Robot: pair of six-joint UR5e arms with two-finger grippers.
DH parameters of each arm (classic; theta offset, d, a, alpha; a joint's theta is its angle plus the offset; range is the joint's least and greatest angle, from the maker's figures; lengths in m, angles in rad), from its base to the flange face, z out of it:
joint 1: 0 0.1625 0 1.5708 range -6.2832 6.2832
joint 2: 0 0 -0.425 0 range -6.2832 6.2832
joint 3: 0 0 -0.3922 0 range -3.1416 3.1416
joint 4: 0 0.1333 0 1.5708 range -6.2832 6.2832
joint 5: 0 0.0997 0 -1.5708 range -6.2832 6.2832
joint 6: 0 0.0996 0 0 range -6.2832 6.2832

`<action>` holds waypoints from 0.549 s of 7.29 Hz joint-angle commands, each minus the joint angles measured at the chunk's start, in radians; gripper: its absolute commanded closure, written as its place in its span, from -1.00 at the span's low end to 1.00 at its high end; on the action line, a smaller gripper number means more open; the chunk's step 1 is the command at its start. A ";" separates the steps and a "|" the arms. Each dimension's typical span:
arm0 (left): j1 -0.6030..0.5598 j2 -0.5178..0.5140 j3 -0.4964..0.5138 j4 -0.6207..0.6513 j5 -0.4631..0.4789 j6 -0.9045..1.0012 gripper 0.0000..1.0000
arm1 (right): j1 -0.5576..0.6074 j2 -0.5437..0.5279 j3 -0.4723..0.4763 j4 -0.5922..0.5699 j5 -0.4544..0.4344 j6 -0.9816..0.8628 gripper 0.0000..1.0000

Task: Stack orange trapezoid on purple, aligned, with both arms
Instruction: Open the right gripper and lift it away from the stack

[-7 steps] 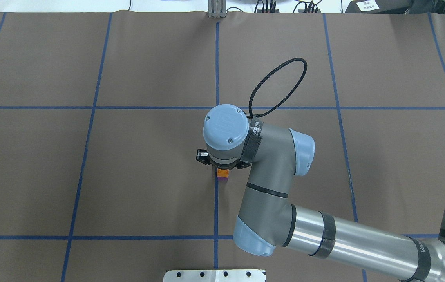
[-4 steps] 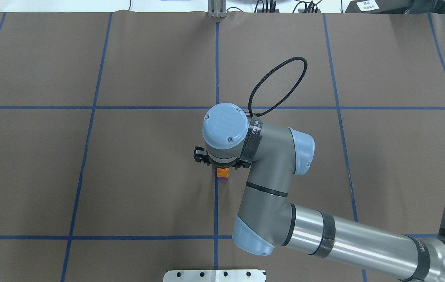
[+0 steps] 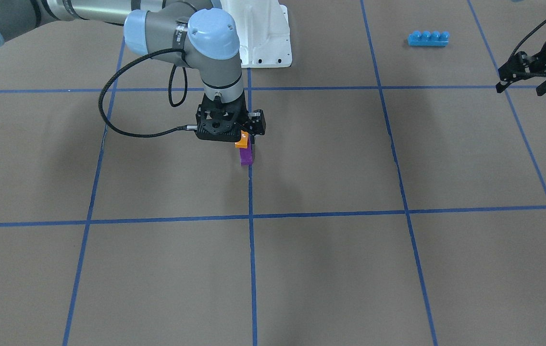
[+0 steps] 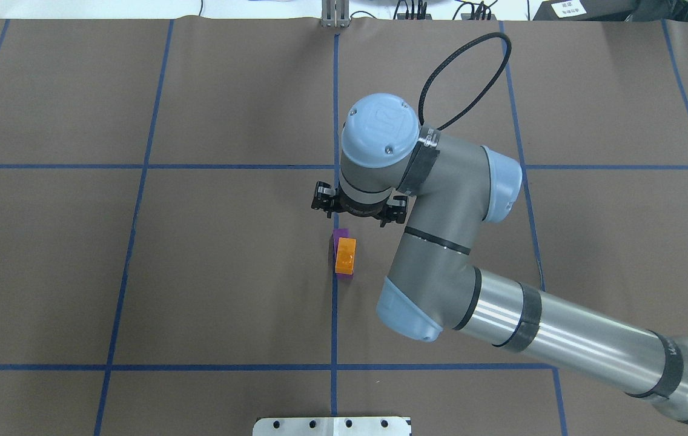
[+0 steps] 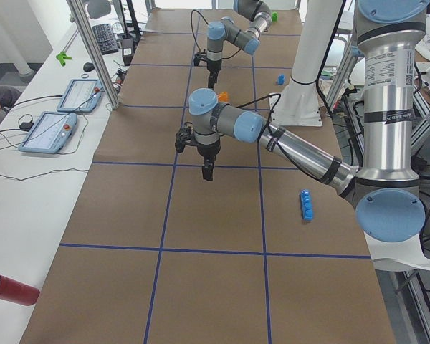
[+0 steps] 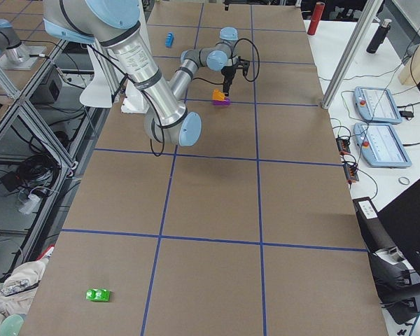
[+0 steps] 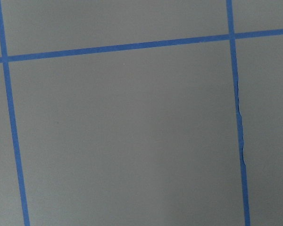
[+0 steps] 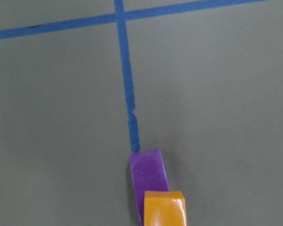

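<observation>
From the upper left of the front view the right arm [image 3: 191,33] reaches in and bends straight down, wrist vertical. The right gripper [image 6: 227,85] hangs close over the stack and grips nothing, its fingers wide open. Just left of centre, on a blue tape line [image 3: 252,192], the orange trapezoid [image 3: 241,141] sits on the purple [image 3: 246,155]; from overhead, purple shows past its far end. Brown table [image 3: 350,269] spreads wide around them, with the long blue brick [image 3: 428,38] well apart at upper right. At the right edge the left gripper [image 5: 207,174] points down with nothing in it; its fingers are wide open
</observation>
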 commanded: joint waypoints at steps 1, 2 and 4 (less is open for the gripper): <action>-0.106 0.017 0.113 -0.042 0.001 0.234 -1.00 | 0.131 -0.036 0.095 -0.110 0.088 -0.176 -1.00; -0.177 0.019 0.167 -0.039 -0.004 0.337 -1.00 | 0.218 -0.046 0.122 -0.164 0.152 -0.273 -1.00; -0.240 0.075 0.206 -0.037 0.004 0.367 -1.00 | 0.358 -0.173 0.177 -0.175 0.226 -0.495 -1.00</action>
